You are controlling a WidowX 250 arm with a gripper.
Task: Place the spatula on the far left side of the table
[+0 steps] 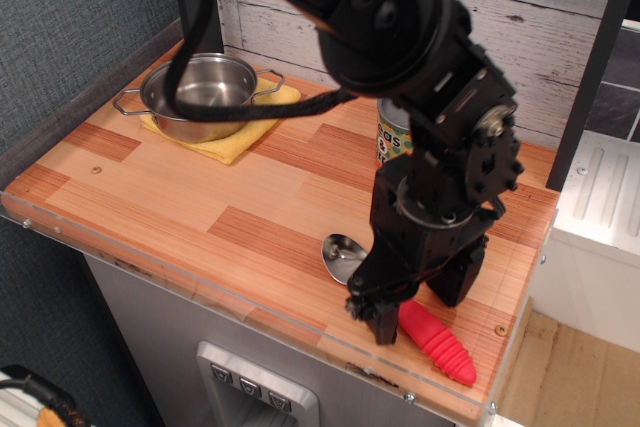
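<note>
The spatula lies flat on the table [200, 197] near its front right corner. Its shiny metal bowl [343, 250] points left and its ribbed red-pink handle [437, 340] points toward the front right edge. My black gripper [377, 319] is down over the spatula's neck, between bowl and handle, with the fingertips at or just above the wood. The neck is hidden by the fingers. The jaws are open, not closed on it.
A steel pot [198, 97] sits on a yellow cloth [258, 122] at the back left. A tin can [395, 137] stands at the back, partly behind my arm. A plank wall runs behind. A clear plastic strip [150, 267] edges the front.
</note>
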